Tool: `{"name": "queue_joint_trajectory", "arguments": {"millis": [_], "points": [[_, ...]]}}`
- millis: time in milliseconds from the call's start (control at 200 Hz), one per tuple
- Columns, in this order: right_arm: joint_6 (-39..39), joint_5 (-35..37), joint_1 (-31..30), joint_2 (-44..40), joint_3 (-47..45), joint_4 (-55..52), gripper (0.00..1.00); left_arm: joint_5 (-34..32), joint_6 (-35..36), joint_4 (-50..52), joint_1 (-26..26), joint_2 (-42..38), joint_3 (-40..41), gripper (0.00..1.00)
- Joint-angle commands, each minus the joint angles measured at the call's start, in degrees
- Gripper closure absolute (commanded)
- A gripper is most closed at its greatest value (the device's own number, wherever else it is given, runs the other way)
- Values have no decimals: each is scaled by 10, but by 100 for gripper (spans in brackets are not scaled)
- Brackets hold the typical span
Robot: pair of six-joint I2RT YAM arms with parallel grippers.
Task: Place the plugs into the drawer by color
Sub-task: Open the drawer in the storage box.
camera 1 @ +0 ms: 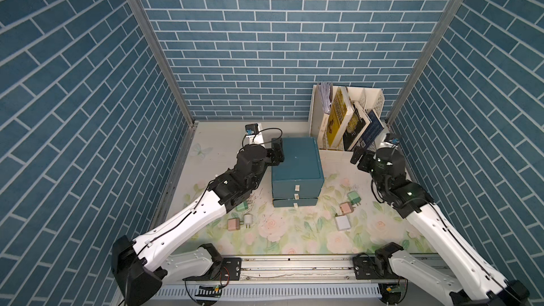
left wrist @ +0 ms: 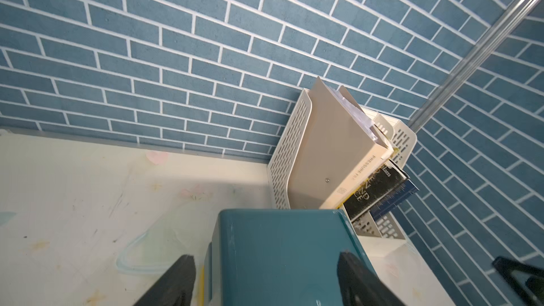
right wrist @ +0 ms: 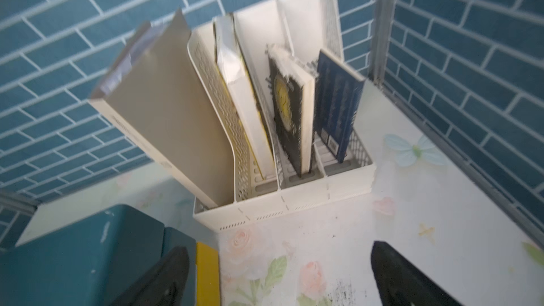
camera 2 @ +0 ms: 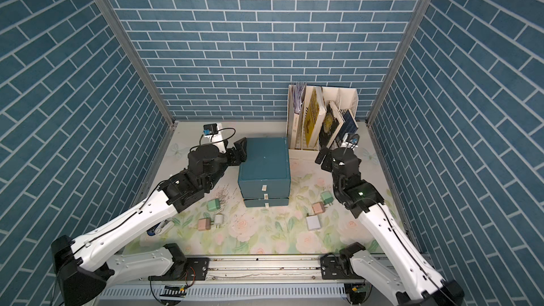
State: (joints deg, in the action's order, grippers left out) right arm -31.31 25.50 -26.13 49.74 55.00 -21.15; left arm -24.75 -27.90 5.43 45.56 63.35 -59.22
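The drawer (camera 1: 295, 169) stands in the middle of both top views, on the flowery mat (camera 1: 294, 236). Its three white tabs face the bottom of the frame. The lowest drawer seems to stick out a little, but that is hard to tell from above. Its inside is hidden.

All six plugs lie on the mat outside it. At its lower left are a green plug (camera 1: 243, 206), a pink plug (camera 1: 233, 224) and a white plug (camera 1: 248, 219). The left arm (camera 1: 188, 219) covers one edge of the green plug. At its lower right lie the other green plug (camera 1: 353, 197), the other pink plug (camera 1: 346, 208) and the other white plug (camera 1: 343, 222), close together.

The left gripper (camera 1: 277, 151) is at the drawer's upper left corner. In its wrist view the fingers (left wrist: 176, 284) stand apart with the drawer's edge between them. I cannot tell if they touch it. The right gripper (camera 1: 357, 157) hangs right of the drawer, wide open and empty. Its wrist view is blurry.

A yellow strip (right wrist: 207, 272) shows beside the drawer, and I cannot tell what it is. A small white and blue thing (camera 2: 163, 226) peeks out by the left arm. At upper right a white rack (camera 1: 376, 98) holds leaning books (camera 1: 338, 119), just behind the right gripper.
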Motion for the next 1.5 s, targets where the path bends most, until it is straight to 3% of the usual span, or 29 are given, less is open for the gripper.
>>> {"name": "queue_joint_trajectory", "arguments": {"millis": [0,35,95,210,310,410,535,655,745,1175,1320,1495], "points": [[-27,-16,-2,19,67,-99,7,3,-9,65,2,-23,14,18],[-44,-37,-18,40,83,-133,14,14,-10,80,2,-30,14,18],[-75,-37,-83,43,63,-143,15,41,-8,91,2,-43,15,11],[-164,38,-258,40,30,-157,17,68,-11,135,2,-44,-7,11],[-206,117,-419,94,54,-159,17,87,-12,176,0,-30,-31,6],[-220,158,-509,187,115,-163,17,115,-16,193,0,-4,-42,8],[-227,131,-509,262,142,-128,21,133,-46,178,-1,19,-24,14],[-253,80,-460,279,139,-116,33,121,-69,178,-5,30,-14,24],[-247,45,-438,282,133,-97,35,117,-74,182,-7,38,-13,29],[-252,3,-404,312,135,-81,52,153,-72,154,-17,43,20,32],[-240,-11,-394,335,150,-79,62,162,-65,145,-23,45,17,32],[-236,-16,-395,346,154,-72,80,163,-61,140,-24,52,22,32]]}}
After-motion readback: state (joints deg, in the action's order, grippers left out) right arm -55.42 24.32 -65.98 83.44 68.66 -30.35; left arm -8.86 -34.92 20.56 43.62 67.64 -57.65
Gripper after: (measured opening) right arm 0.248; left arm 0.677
